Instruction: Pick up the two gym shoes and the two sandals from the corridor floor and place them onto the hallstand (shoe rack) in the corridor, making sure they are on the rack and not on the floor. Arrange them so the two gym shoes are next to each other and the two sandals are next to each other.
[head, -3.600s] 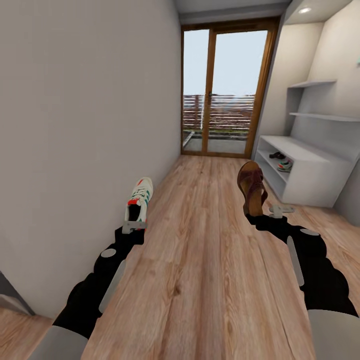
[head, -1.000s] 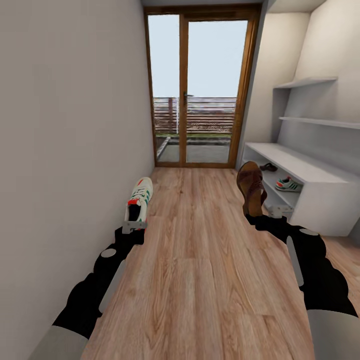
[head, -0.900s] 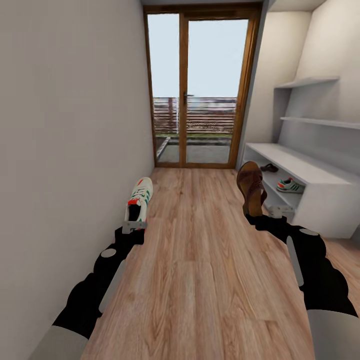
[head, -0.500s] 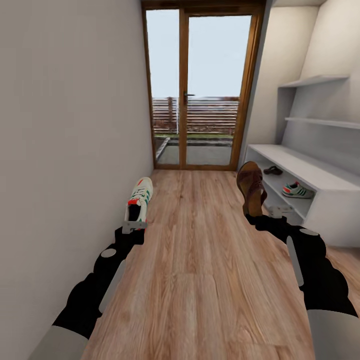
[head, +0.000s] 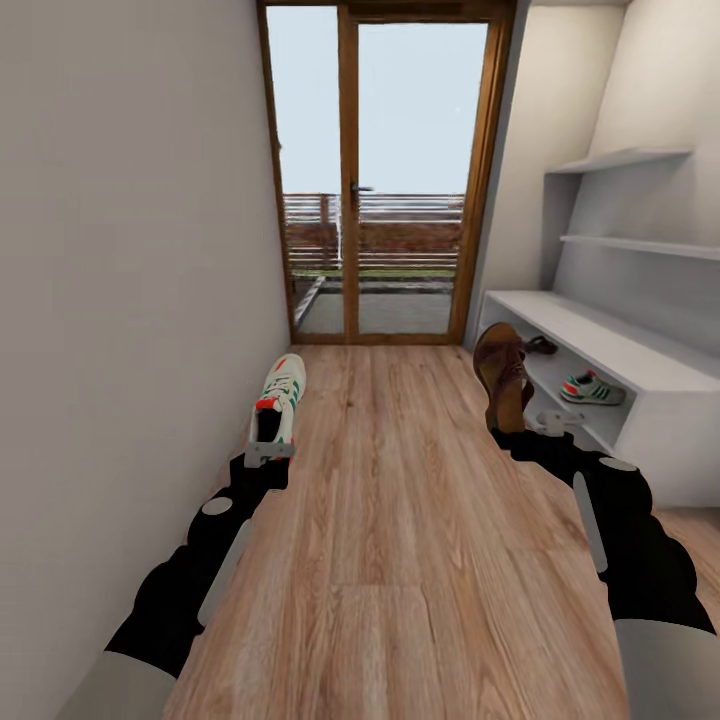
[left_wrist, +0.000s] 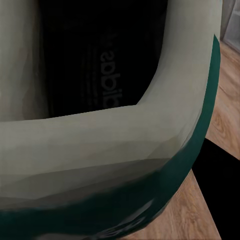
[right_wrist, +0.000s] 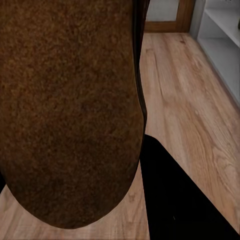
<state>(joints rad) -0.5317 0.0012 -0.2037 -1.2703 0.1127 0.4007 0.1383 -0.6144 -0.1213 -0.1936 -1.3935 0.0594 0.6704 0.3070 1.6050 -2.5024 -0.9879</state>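
— Shoes first: where are they?

— Left pincer is clamped on a gym shoe by its heel; right pincer grips a sandal, toe up. Their mates, the other gym shoe and other sandal, sit inside the hallstand.

— So how best to finish?

— Roll close to the rack, square up, then lower each shoe beside its partner — gently, clear of the corridor floor.

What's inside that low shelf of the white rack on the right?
Inside the rack, a gym shoe sits nearer and a dark sandal farther back. The right pincer and its sandal hide part of the opening.
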